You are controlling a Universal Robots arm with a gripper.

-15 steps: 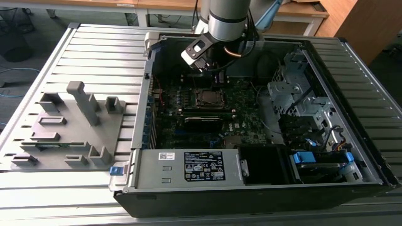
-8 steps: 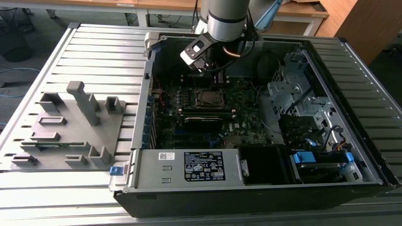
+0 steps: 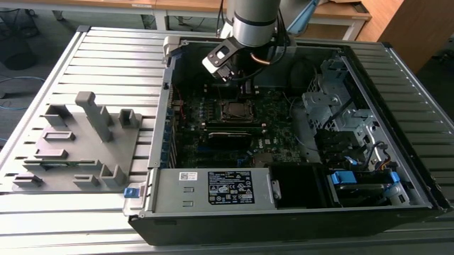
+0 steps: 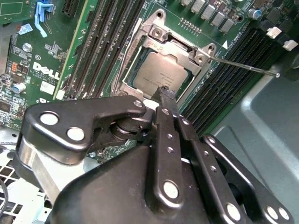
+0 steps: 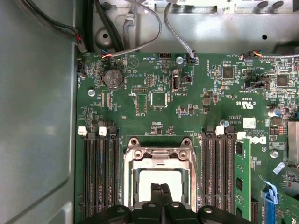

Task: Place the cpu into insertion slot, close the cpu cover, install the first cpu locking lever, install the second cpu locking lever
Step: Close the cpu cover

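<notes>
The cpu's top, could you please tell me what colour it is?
The cpu is dull grey metal, best seen in the second wrist view.

White logo (image 4: 45, 73) on motherboard (image 4: 88, 32), black label (image 3: 230, 187) on power supply (image 3: 176, 195)

Slatted grey metal counter (image 3: 106, 48) spreads out all round my tool (image 3: 240, 85). Beyond the tool, past the counter's far edge, there are light wooden desks (image 3: 184, 6). A wooden cabinet (image 3: 418, 26) stands well off the tool on the exterior view's right. Grey floor (image 3: 50, 37) on the exterior view's left, with a blue cable (image 3: 14, 81) lying on it. Light is uneven.
</notes>
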